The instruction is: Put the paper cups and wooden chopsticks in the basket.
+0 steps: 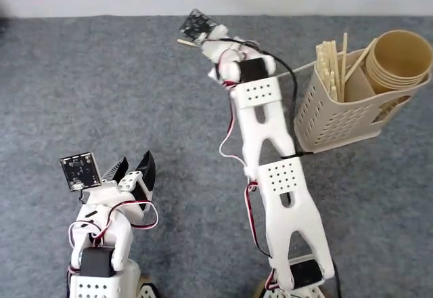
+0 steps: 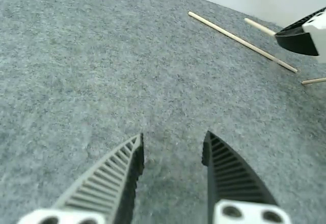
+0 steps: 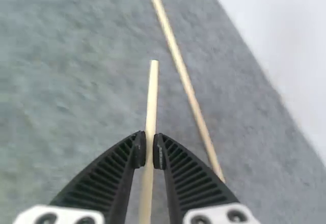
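- Right gripper (image 3: 148,151) jaws were clamped on one chopstick (image 3: 152,91); second chopstick (image 3: 183,81) lay just beside it on carpet (image 3: 66,56).
- Left gripper (image 2: 173,155) jaws were apart, low over carpet.
- Basket (image 1: 331,122) held paper cups (image 1: 402,57).

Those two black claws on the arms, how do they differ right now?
The left gripper is open and empty; the right gripper is shut on a wooden chopstick. The left gripper sits near its base over bare carpet; the right gripper is stretched out toward the carpet's far edge, beside a second chopstick. Both are black and ribbed.
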You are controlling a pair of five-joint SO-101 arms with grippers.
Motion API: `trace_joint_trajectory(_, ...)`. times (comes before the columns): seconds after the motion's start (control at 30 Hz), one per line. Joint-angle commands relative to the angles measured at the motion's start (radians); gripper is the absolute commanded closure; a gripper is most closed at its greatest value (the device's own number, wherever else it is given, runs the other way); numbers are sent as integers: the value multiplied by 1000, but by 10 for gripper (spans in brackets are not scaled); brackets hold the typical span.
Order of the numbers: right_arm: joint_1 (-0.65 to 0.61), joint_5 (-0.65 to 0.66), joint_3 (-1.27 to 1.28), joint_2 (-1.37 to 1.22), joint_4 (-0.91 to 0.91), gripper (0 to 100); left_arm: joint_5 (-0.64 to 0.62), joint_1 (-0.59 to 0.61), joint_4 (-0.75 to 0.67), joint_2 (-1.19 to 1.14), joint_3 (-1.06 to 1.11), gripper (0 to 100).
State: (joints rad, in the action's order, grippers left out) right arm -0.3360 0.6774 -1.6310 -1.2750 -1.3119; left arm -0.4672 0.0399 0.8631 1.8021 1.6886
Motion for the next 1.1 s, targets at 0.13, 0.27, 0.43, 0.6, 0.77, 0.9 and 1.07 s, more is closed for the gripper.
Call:
trace_joint_trajectory(0.13,-45,-95,-52,145,-81,991,12,2,5,14,-5,814)
trace_joint_trajectory(0.27,-47,-133,-52,265,-174,991,12,2,5,14,-5,814)
trace_joint_trajectory(0.43,-45,-193,-52,437,-285,991,12,2,5,14,-5,814)
trace_joint_trajectory(0.6,-18,-195,-52,587,-381,991,12,2,5,14,-5,814)
trace_joint_trajectory(0.77,90,-265,-52,714,-414,991,12,2,15,14,-5,814)
trace_joint_trajectory(0.9,199,-404,-51,779,-414,991,12,2,17,14,-5,814)
trace_joint_trajectory(1.07,329,-532,-51,845,-421,991,12,2,17,14,-5,814)
